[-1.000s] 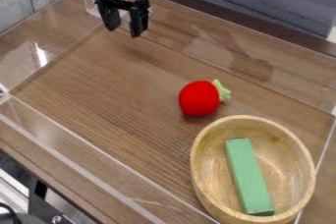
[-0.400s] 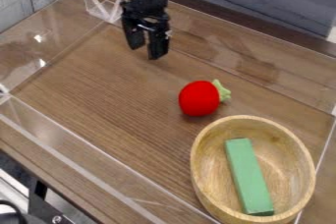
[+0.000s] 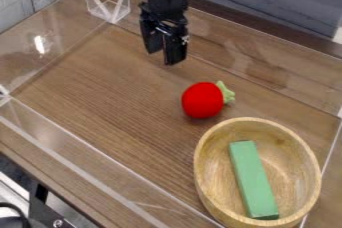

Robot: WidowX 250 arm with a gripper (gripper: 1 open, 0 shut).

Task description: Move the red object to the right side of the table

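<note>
Gripper (image 3: pixel 168 50) hangs over the far middle of the table (image 3: pixel 94 102), pointing downward from a dark arm that enters at the top edge of the view. Its two black fingers (image 3: pixel 156 40) stand a little apart with a narrow gap between them, and nothing is held in that gap. The fingertips sit above bare wood, up and to the left of the red object (image 3: pixel 203 100) and clearly apart from it.

The red object rests on the tabletop near the centre-right, its small green stub pointing toward the right. It lies just beyond the rim of the wooden bowl (image 3: pixel 214 177); whether the two touch I cannot tell.

The wooden bowl occupies the near right corner. Inside it lies a green block (image 3: pixel 250 179), long and flat, stretched from the bowl's far side toward the near side and leaning slightly.

Low clear walls (image 3: pixel 54 132) border the table on the left and along the near side, catching light reflections. A small clear stand (image 3: pixel 107 7) sits near the far left edge. Bare wood grain spreads widely across the left and middle of the surface, and a narrower strip of it shows to the right of the red object, between it and the right edge.
</note>
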